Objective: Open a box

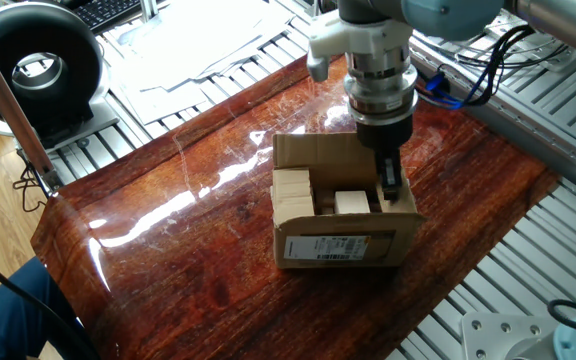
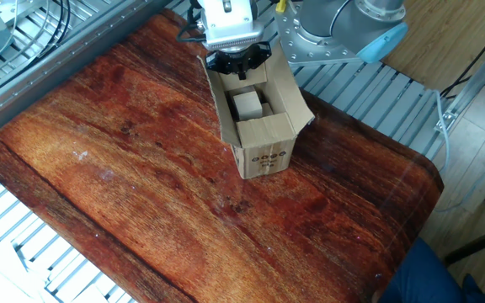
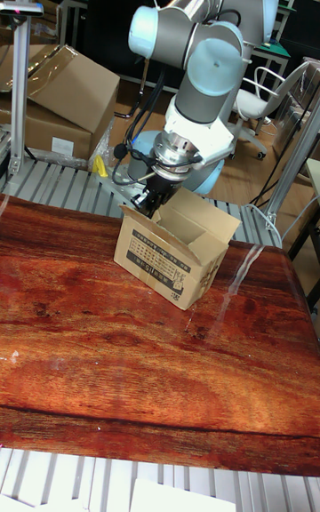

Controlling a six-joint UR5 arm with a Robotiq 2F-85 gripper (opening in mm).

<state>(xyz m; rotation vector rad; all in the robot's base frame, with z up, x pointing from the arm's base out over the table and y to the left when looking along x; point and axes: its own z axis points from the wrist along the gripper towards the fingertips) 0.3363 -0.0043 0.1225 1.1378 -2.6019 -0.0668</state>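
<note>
One open box (image 1: 343,225) sits directly beneath the gripper (image 1: 389,183).

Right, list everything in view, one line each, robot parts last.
box: one, brown cardboard, flaps open, middle of the table.
wooden blocks: at least two, pale, inside the box.
label: one, white with barcode, on the box's long side.
table: one, glossy reddish wood.
cartons: two or so, brown, behind the table in the tall view.
fan: one, black, round, far left corner.
arm: one, grey and blue.
pincer: one, black, reaching into the box; jaws closed.
</note>
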